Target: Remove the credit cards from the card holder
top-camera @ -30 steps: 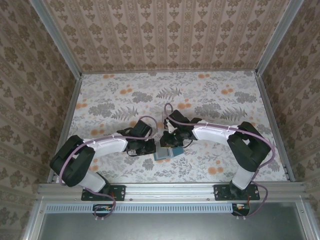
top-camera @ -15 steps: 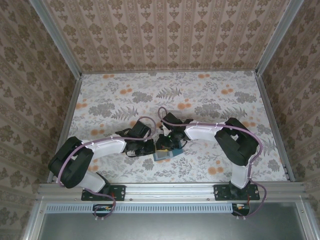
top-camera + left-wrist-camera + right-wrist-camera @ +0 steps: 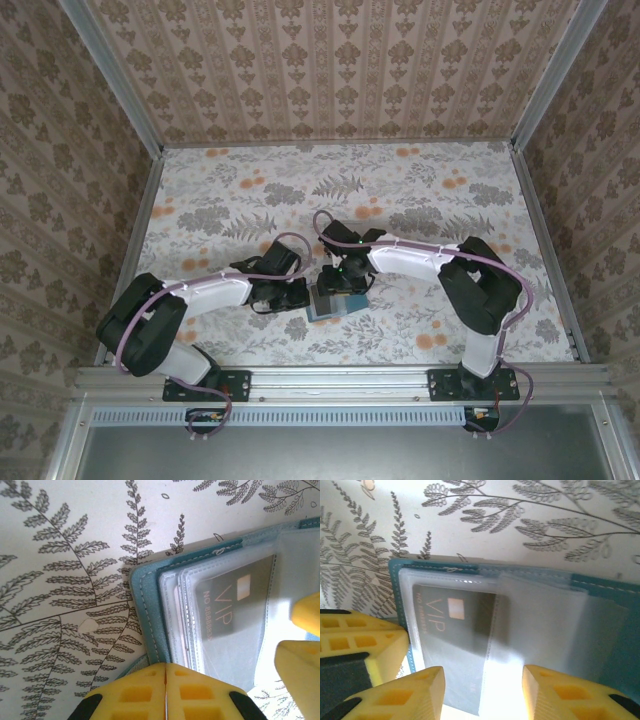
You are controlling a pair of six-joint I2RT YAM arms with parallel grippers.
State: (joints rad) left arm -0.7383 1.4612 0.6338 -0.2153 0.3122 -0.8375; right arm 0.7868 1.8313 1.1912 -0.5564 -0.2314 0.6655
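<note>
A: Entry: card holder [image 3: 328, 303], teal, open flat on table [image 3: 430, 195]. Changes?
B: Right gripper [image 3: 482, 692] has moved over the holder, jaws parted wider than a second ago, gripping nothing; clear sleeve between them.
A: Lettering?
B: Dark card [image 3: 455, 617]: "VIP", "NO" (digits blurred). Left gripper [image 3: 165, 672] closed tight at holder's edge.

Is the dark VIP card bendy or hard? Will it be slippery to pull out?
Probably stiff: the VIP card lies flat with straight edges inside its clear sleeve. The sleeve looks glossy and limp, so the card may slide out easily, yet such a thin, smooth card could slip from a grip.
</note>
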